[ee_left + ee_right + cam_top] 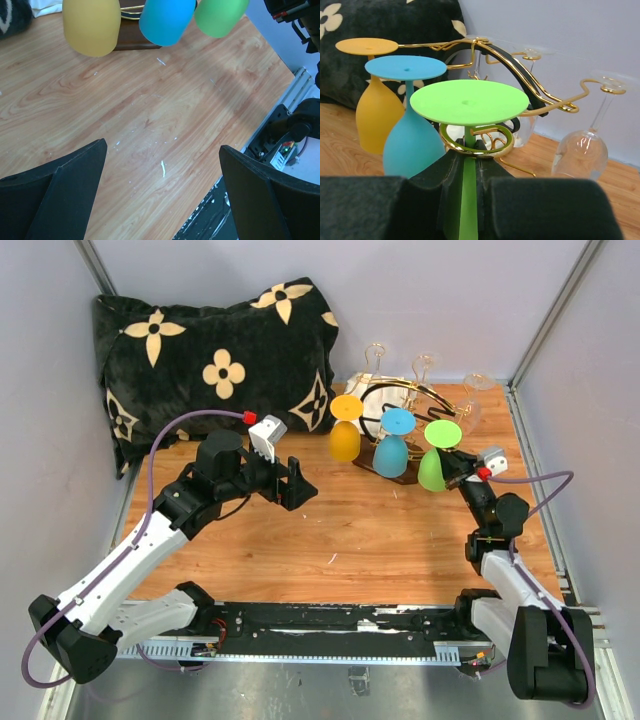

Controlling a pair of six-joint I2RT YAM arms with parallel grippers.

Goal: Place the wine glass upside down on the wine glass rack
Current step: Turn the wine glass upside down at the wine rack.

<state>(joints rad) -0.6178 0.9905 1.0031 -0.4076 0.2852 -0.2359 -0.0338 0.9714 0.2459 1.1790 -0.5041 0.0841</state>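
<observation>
Pretty much at the finish line, I'd say; the green wine glass [468, 102] is bowl-down with its stem inside a curled hook of the wine glass rack [506, 59], beside the blue glass [412, 145] and yellow glass [376, 117] hanging there; right claw [465, 165] is clenched on the stem, so letting go and backing out looks like what's left; left claw [162, 145] is spread wide over the bench [150, 100], holding nothing.

Claw [465, 172] pinches green wine glass [468, 102] stem — foot uppermost.

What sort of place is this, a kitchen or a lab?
Likely a robot test cell: a wooden table walled by grey panels, two arms at its edge, the right gripper holding a green wine glass.
</observation>
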